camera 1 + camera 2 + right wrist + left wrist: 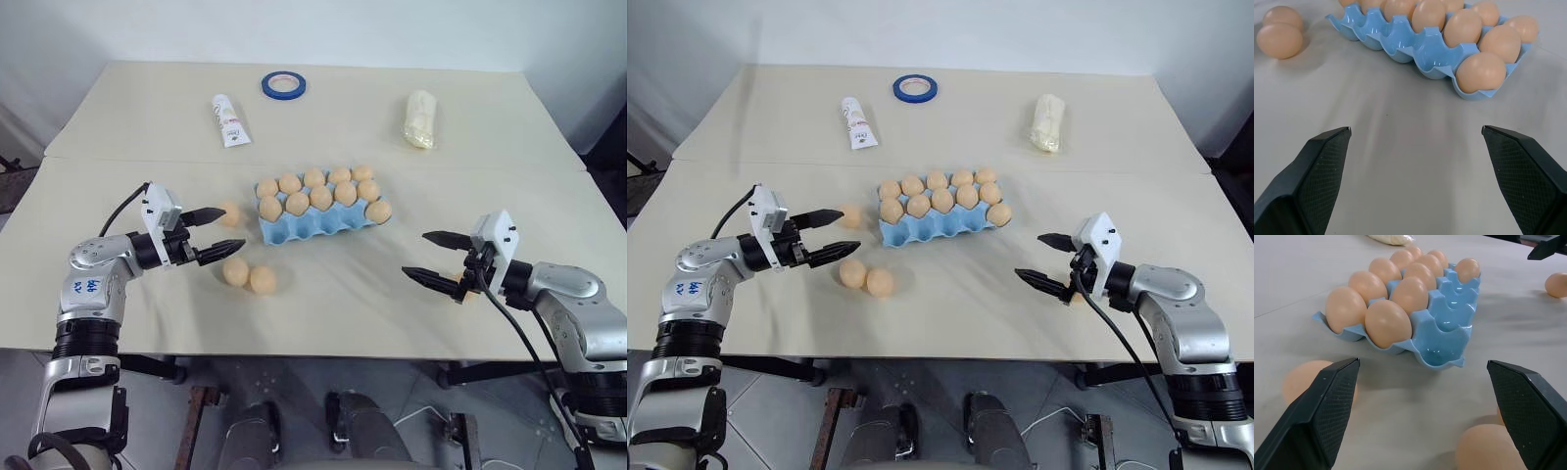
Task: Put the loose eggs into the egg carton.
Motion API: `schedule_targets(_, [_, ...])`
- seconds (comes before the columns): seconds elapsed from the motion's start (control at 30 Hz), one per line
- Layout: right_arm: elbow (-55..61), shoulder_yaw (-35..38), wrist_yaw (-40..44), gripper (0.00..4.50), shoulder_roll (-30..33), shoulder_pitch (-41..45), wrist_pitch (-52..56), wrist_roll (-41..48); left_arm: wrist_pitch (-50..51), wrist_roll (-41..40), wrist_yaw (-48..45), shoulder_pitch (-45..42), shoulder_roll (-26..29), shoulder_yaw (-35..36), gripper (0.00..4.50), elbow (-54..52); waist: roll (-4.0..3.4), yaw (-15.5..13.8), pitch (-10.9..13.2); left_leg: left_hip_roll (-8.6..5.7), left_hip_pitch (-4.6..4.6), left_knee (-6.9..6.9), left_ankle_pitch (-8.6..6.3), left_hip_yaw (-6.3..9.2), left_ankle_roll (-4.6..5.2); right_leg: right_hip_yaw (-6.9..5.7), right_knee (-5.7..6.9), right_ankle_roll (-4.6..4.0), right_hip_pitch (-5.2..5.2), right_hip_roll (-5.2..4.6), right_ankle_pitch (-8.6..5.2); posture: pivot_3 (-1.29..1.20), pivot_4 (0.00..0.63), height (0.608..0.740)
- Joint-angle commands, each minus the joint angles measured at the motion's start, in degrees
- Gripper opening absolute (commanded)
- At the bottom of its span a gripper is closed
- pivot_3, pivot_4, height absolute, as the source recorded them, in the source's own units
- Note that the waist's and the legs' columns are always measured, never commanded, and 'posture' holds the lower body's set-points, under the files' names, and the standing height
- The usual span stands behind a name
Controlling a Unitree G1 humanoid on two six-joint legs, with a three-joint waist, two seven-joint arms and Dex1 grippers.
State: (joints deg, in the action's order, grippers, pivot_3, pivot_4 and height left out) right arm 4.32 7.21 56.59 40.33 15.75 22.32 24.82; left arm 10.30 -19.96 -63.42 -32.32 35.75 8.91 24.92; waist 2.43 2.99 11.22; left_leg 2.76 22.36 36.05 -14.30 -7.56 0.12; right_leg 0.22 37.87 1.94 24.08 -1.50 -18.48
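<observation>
1. Left gripper [214, 234], two black tapered fingers: spread wide, nothing between them, touching nothing. It hovers just over the table, pointing toward the carton.
2. Right gripper [436, 258], same black two-finger build: also spread wide and empty, in contact with nothing. It points inward toward the carton's right end.
3. Surface: a pale beige matte tabletop [353, 304] with a seam running across it behind the carton; a plain white wall rises behind the table's far edge.
4. Beyond both grippers, on the far half of the table: a blue tape ring [283, 85], a white squeeze tube with red print [230, 120] and a pale yellow lumpy oblong bundle [419, 119].
5. Light blue moulded lidless egg carton [304, 227]: lies between the two grippers, slightly beyond them, nearer the left gripper's fingertips. Its two far rows are full of pale tan-orange eggs; the near row holds one egg at the end toward the right gripper, the other near cups being empty.
6. Loose pale tan-orange eggs: one [230, 212] lies just past the left gripper's far fingertip, between it and the carton's left end.
7. Two more loose eggs [249, 276] lie touching, just on the near side of the left gripper's near fingertip, well apart from the right gripper.
</observation>
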Motion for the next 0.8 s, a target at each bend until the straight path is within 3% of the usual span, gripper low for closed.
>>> schedule_targets(0.03, [1.11, 2.24, -0.61, 4.50, 0.37, 0.69, -1.21, 0.85, -0.64, -0.45, 0.80, -0.61, -0.34, 0.32, 4.44, -1.29, 0.00, -0.01, 0.00, 0.00, 0.00, 0.00, 0.00, 0.00, 0.00, 0.00, 0.00, 0.00, 0.00, 0.00, 0.00, 0.00, 0.150, 0.740])
schedule_targets(0.4, [2.90, 3.14, -4.89, 4.50, -0.07, 1.39, -0.73, 0.40, 1.51, 0.83, 5.16, -1.71, -0.51, -0.69, 4.44, -2.27, 0.00, 0.02, 0.00, 0.00, 0.00, 0.01, 0.00, 0.00, 0.00, 0.01, 0.01, 0.00, 0.00, 0.00, 0.00, 0.00, 0.150, 0.740])
schedule_targets(0.57, [11.20, 8.64, -13.37, 4.50, -0.65, -1.58, 3.91, 2.50, -3.95, 0.22, 0.24, -1.32, -0.69, -1.66, 4.44, -2.80, 0.00, -0.22, 0.00, 0.00, 0.01, -0.02, 0.03, 0.01, -0.07, -0.01, -0.01, 0.00, 0.00, 0.00, 0.00, 0.00, 0.150, 0.740])
schedule_targets(0.8, [31.48, 16.76, -30.84, 4.50, -8.58, -16.44, 14.01, 4.75, -5.23, -4.78, -11.04, -0.94, -2.49, -2.43, 4.44, -2.55, 0.00, -1.21, 0.00, 0.03, 0.05, -0.04, 0.03, 0.05, -0.19, -0.02, -0.06, -0.03, 0.00, 0.02, -0.03, 0.00, 0.150, 0.740])
